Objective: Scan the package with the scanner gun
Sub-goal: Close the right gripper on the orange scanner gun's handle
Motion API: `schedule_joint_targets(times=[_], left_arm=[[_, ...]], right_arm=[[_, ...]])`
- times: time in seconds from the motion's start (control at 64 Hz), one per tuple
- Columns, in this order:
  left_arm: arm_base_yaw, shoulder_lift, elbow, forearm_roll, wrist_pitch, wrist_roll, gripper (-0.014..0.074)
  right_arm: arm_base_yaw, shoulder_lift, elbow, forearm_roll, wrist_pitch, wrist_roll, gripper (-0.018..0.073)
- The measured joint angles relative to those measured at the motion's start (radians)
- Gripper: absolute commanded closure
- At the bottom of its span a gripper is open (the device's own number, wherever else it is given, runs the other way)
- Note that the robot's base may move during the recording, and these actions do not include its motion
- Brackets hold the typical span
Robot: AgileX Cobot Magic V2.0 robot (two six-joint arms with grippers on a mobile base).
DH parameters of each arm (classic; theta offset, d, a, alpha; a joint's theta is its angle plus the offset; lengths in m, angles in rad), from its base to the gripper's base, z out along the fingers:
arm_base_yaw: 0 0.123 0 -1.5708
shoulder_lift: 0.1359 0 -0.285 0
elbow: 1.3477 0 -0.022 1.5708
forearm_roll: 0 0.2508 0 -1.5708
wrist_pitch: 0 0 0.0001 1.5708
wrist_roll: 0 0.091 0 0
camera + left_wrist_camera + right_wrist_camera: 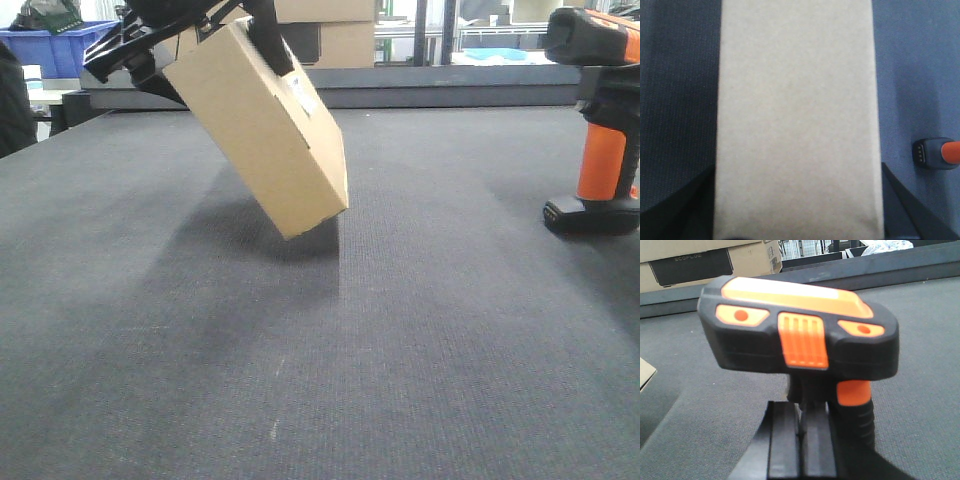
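The package (pixel 265 125), a tan cardboard box, hangs tilted above the dark table mat (pixel 320 380), its low corner just off the surface. A small white label (pixel 303 97) shows on its narrow side. My left gripper (pixel 200 40) is shut on the box's upper end; in the left wrist view the package (pixel 797 115) fills the middle and my left gripper (pixel 799 220) shows a dark finger on each side. The scanner gun (pixel 600 130) stands at the far right. Seen from the right wrist, my right gripper (pixel 801 440) is shut on a narrow part under the scanner gun's (pixel 800 335) head, beside the orange handle.
A larger cardboard box with a dark panel (pixel 690 265) stands beyond the table's far edge, also the larger box (pixel 335 40) in the front view. Blue bins (pixel 55 45) sit at the back left. A corner of the package (pixel 645 375) shows at the right wrist view's left edge.
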Motion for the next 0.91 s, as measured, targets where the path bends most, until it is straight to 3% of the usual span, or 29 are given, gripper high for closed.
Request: schedule_joint_targets(times=[0.094, 0.156, 0.281, 0.36, 0.485, 0.907], left_arm=[[0.000, 0.000, 0.000, 0.002, 0.000, 0.000, 0.0708], [0.000, 0.000, 0.000, 0.002, 0.000, 0.000, 0.0708], [0.000, 0.000, 0.000, 0.002, 0.000, 0.000, 0.0708], [0.000, 0.000, 0.000, 0.002, 0.000, 0.000, 0.0708], [0.000, 0.000, 0.000, 0.002, 0.000, 0.000, 0.0708], [0.000, 0.000, 0.000, 0.002, 0.002, 0.000, 0.0708]], right_arm=[[0.000, 0.000, 0.000, 0.000, 0.000, 0.000, 0.0709], [0.000, 0.000, 0.000, 0.000, 0.000, 0.000, 0.0659], [0.002, 0.000, 0.000, 0.012, 0.000, 0.000, 0.0412], [0.002, 0.000, 0.000, 0.037, 0.005, 0.000, 0.0198], [0.002, 0.005, 0.000, 0.080, 0.014, 0.000, -0.0018], [0.002, 0.131, -0.080, 0.131, 0.021, 0.000, -0.0010]])
